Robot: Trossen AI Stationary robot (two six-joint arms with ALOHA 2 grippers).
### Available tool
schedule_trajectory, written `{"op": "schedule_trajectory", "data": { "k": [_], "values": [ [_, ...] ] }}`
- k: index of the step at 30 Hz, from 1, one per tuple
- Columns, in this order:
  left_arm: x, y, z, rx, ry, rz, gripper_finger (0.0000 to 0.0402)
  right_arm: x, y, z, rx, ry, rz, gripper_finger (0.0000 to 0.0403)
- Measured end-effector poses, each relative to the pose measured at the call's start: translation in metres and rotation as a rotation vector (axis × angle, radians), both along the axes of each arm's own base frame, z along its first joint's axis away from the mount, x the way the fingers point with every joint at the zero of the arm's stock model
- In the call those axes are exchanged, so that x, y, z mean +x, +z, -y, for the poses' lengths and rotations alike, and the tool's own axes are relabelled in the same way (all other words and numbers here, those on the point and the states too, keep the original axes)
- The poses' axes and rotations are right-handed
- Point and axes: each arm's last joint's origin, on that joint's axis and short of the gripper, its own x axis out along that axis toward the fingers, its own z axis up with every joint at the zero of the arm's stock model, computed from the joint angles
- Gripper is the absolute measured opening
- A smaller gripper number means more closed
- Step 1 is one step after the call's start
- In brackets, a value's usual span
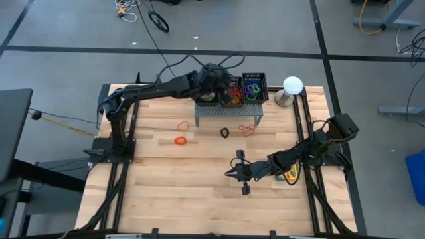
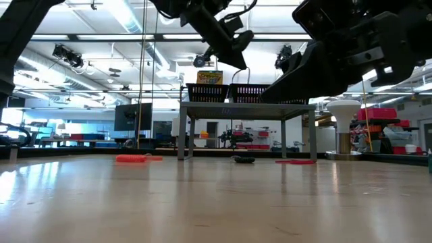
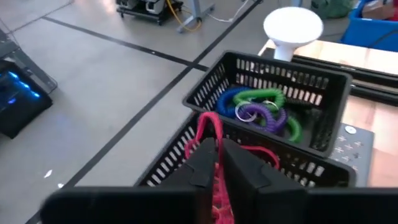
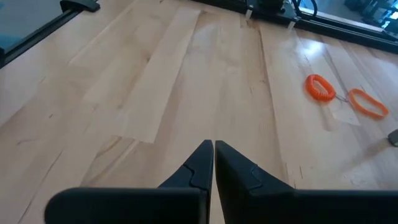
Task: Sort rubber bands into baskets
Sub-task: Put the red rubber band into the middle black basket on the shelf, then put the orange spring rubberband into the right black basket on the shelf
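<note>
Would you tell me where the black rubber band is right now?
In the high view, the black rubber band lies on the table just in front of the grey metal stand, between two orange bands and a red band.

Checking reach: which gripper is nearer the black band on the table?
Right. The right gripper hovers over bare table, just toward the front from the black band. The left gripper is up over the baskets on the stand, holding a red band.
</note>
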Motion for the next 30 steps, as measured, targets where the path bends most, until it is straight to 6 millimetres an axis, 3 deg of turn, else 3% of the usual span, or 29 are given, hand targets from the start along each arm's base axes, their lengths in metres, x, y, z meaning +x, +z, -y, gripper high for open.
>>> {"op": "schedule_trajectory", "data": {
  "k": [13, 19, 27, 30],
  "values": [
    [-0.012, 0.006, 0.013, -0.026, -0.044, -0.092, 0.0180, 0.000, 0.001, 0.000, 0.003, 0.000, 0.007, 0.0027],
    [-0.012, 0.005, 0.026, 0.107, -0.080, -0.239, 0.0188, 0.002, 0.001, 0.002, 0.000, -0.005, 0.016, 0.0027],
    [-0.005, 0.010, 0.061, 0.444, -0.030, -0.473, 0.0191, 0.005, 0.001, 0.011, 0.007, -0.040, 0.015, 0.0027],
    [-0.008, 0.004, 0.077, 0.482, -0.028, -0.593, 0.0183, 0.005, 0.001, 0.012, 0.006, -0.044, 0.014, 0.0027]
  ]
}}
